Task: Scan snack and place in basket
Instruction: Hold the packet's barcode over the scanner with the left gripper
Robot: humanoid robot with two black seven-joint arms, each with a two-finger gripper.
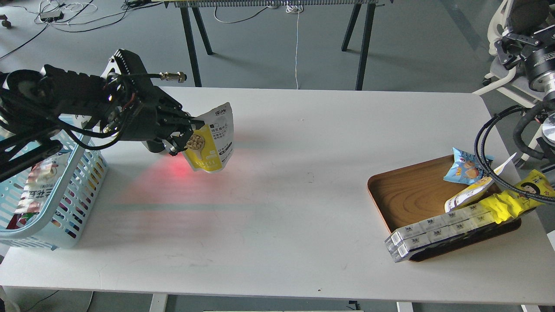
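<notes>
Nearest to me, the white table (277, 225) fills most of the head view, and I place everything against it. At its near left corner sits the light blue basket (89, 182), slotted sides outward, with packets already lying inside. At the near right, a brown wooden tray (403, 190) sits back from the table's front edge. It carries a long row of white cartons (438, 229), a yellow wrapper (516, 199), a white-and-yellow pouch (466, 195) and a small blue packet (464, 167).

Farther back on the left, my left gripper (188, 132) is held above the table, just right of the basket. Its fingers are clamped on the left edge of the snack (212, 141), which hangs tilted in the air, clear of the surface. A red glow (177, 169) lies on the table just below the snack.

At the far right edge, beyond the tray, only part of my right arm (537, 65) shows with its cables; its gripper is partly in sight.
</notes>
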